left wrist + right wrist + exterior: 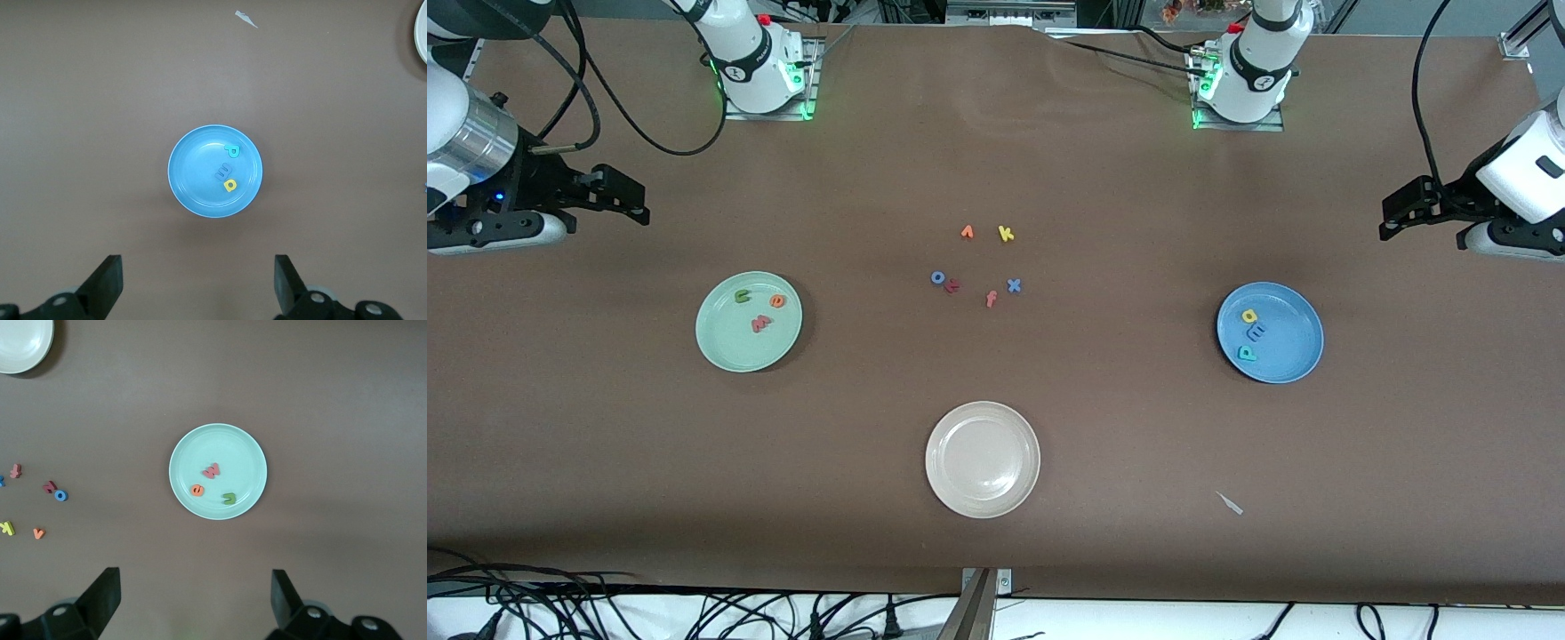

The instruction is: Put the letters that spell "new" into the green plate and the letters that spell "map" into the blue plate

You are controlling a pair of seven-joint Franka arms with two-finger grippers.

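Three letters, n, e and w (760, 323), lie in the green plate (720, 351); m, a and p (1247, 353) lie in the blue plate (1294, 356). Right pincer (627, 200) and left pincer (1400, 209) hang wide and empty, each well apart from its plate, other letters left on the table

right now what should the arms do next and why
Probably nothing more than stay parked: the green plate already holds the n, e and w, and the blue plate holds m, a and p. The left gripper and right gripper are open and empty.
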